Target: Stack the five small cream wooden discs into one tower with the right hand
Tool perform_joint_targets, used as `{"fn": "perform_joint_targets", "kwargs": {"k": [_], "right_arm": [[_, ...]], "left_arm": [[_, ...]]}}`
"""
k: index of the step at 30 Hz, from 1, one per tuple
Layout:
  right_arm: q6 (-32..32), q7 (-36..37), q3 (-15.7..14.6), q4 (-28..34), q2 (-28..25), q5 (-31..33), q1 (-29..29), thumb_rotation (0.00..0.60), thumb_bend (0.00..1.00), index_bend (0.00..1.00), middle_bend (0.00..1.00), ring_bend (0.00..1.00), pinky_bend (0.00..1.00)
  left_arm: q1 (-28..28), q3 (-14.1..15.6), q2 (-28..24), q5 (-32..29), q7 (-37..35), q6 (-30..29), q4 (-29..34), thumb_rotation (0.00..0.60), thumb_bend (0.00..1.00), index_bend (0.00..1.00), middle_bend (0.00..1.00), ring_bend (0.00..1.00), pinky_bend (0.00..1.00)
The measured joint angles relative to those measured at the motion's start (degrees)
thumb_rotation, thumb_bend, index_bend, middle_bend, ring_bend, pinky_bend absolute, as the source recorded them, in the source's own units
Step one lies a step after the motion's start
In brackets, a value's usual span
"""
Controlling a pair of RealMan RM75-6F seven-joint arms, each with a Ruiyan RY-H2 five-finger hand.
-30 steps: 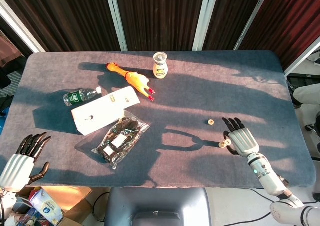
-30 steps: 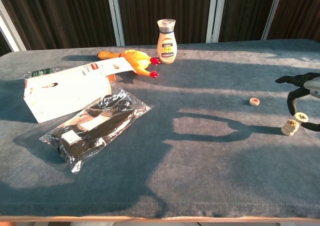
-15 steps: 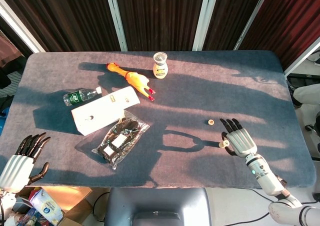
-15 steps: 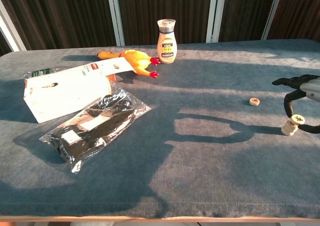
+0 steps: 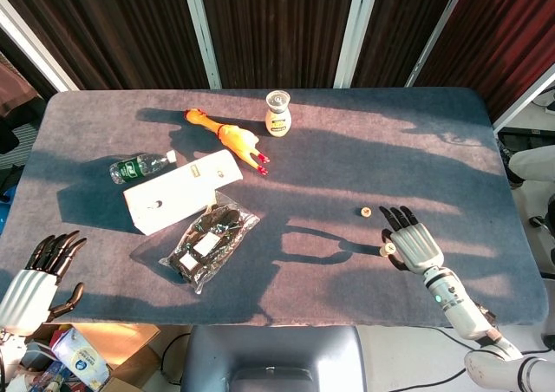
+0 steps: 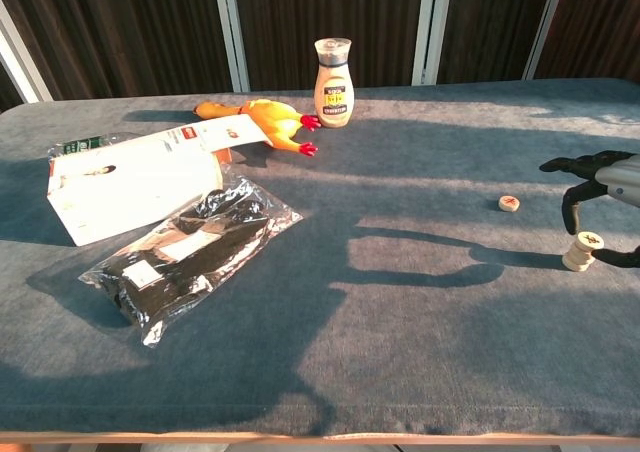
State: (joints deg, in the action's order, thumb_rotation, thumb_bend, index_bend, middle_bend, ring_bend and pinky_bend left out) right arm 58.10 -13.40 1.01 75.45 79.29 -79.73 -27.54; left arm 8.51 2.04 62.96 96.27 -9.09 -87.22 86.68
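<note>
- Down at table level on the right side of the table [image 5: 451, 140], the right hand [image 5: 411, 240] is seen palm-down with its fingers spread and pointing toward the far edge; nothing is gripped.
- In the chest view the right hand [image 6: 600, 177] shows dark fingers arched above the stack of discs [image 6: 579, 251], with the thumb curving down just right of it; contact with the stack cannot be told.
- The stack of discs [image 5: 388, 249] stands upright on the cloth just left of the right hand, near the table's near-right part.
- A single disc [image 5: 366, 211] lies flat and apart, farther and to the left of the stack; it is also seen in the chest view [image 6: 509, 203].
- The left hand [image 5: 35, 279] is held off the near-left corner of the table, fingers extended and slightly apart, holding nothing.
- On the left half are found a white box [image 5: 180, 191], a plastic bag of dark items [image 5: 208, 241], a water bottle [image 5: 139, 166] and a rubber chicken [image 5: 227, 136]; a sauce bottle [image 5: 277, 114] stands near the far edge.
</note>
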Motion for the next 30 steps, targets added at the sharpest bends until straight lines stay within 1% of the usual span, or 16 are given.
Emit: {"fn": "perform_joint_targets", "kwargs": {"k": [8, 12, 15, 18, 21, 25, 30], "right_arm": [[0.7, 0.44, 0.2, 0.42, -0.35, -0.07, 0.38, 0.6, 0.47, 0.49, 0.06, 0.0, 0.0], [1.79, 1.93, 0.95, 0.32, -0.83, 0.24, 0.78, 0.6, 0.47, 0.46, 0.06, 0.0, 0.0], [2.04, 3.83, 2.07, 0.07, -1.39, 1.16, 0.87, 0.6, 0.47, 0.46, 0.06, 0.0, 0.0], [1.56, 6.07, 3.96, -0.38, -2.07, 3.02, 0.51, 0.6, 0.47, 0.47, 0.06, 0.0, 0.0], [0.81, 6.44, 6.25, -1.68, -1.97, 5.48, -0.47, 0.6, 0.47, 0.48, 0.06, 0.0, 0.0], [-1.82, 5.1, 8.89, -4.52, 0.08, 9.3, -3.04, 0.6, 0.47, 0.49, 0.06, 0.0, 0.0], [-6.45, 3.1, 10.76, -8.29, 3.85, 12.91, -6.75, 0.6, 0.47, 0.51, 0.06, 0.0, 0.0]], "left_arm": [[-0.03, -0.02, -0.04, 0.03, -0.01, -0.07, 0.07, 0.6, 0.48, 0.0, 0.0, 0.0, 0.02], [0.02, -0.09, -0.07, -0.16, -0.06, 0.09, 0.14, 0.6, 0.48, 0.0, 0.0, 0.0, 0.02], [0.11, -0.12, -0.06, -0.18, 0.02, 0.24, 0.22, 0.6, 0.48, 0.0, 0.0, 0.0, 0.02], [0.16, -0.11, 0.02, -0.12, 0.22, 0.33, 0.23, 0.6, 0.48, 0.0, 0.0, 0.0, 0.02], [0.24, -0.1, 0.16, -0.12, 0.48, 0.52, 0.23, 0.6, 0.48, 0.0, 0.0, 0.0, 0.02], [0.37, -0.09, 0.28, -0.07, 0.75, 0.73, 0.23, 0.6, 0.48, 0.0, 0.0, 0.0, 0.02], [0.35, -0.22, 0.27, -0.45, 0.63, 0.76, 0.08, 0.6, 0.48, 0.0, 0.0, 0.0, 0.02]]}}
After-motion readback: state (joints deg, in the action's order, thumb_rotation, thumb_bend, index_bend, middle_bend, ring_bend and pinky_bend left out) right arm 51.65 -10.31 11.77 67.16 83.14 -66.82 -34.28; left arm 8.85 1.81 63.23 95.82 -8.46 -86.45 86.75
